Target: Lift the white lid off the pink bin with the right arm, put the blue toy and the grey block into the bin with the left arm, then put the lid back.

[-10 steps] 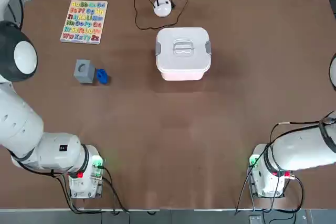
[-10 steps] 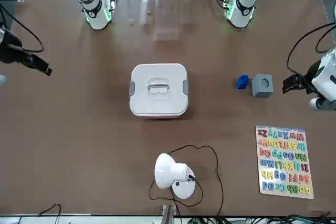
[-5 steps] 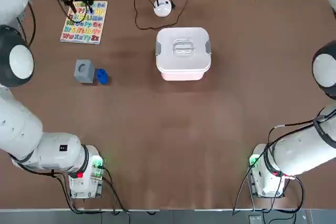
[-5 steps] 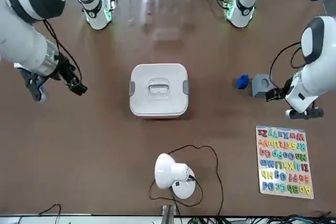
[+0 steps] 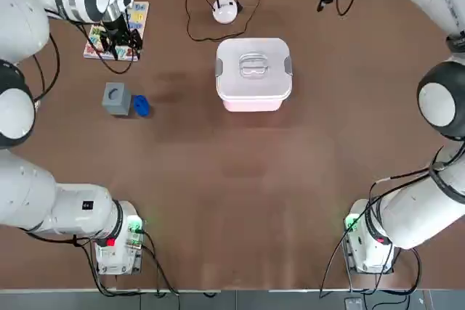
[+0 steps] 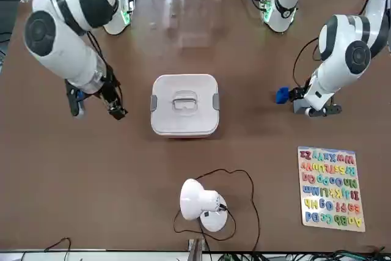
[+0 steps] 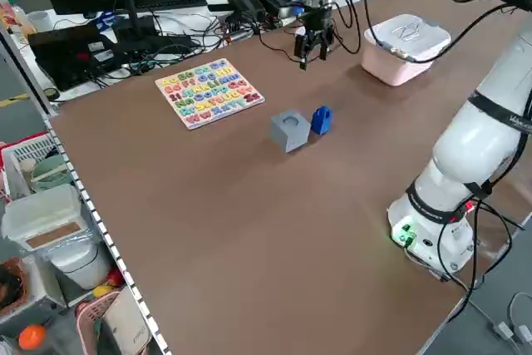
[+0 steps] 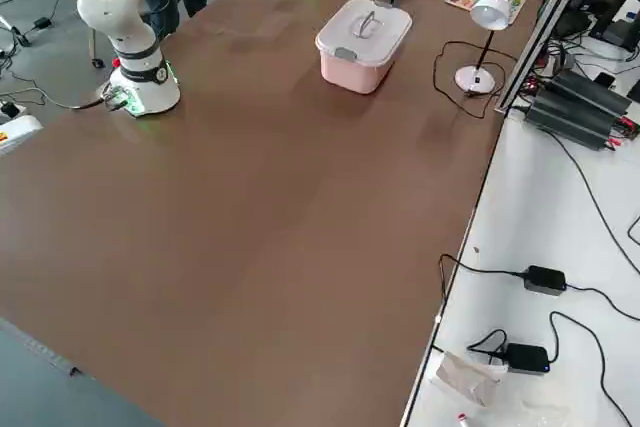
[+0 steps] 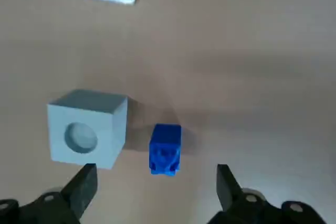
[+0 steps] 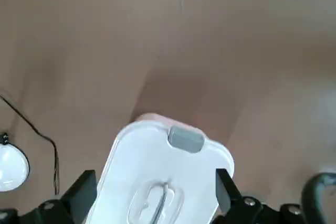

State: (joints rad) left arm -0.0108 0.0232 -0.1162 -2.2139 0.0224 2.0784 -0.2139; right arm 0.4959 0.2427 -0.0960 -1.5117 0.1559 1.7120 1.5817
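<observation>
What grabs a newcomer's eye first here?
The pink bin with its white lid on, mid-table, and the bright alphabet puzzle at the far left corner. The grey block and blue toy sit side by side on the left; both grippers, left and right, hang open above the table.

Lid [image 5: 253, 64] sits on bin [image 5: 254, 101], mid tabletop [image 5: 240, 194], toward far side. Block [image 5: 116, 98] & toy [image 5: 141, 106] lie well to robot's left of bin, just beside each other, toy on the bin side. Letter puzzle [image 5: 129, 30] lies behind block. Lamp [image 5: 225, 9] w/ cable stands behind bin, near far edge.
</observation>
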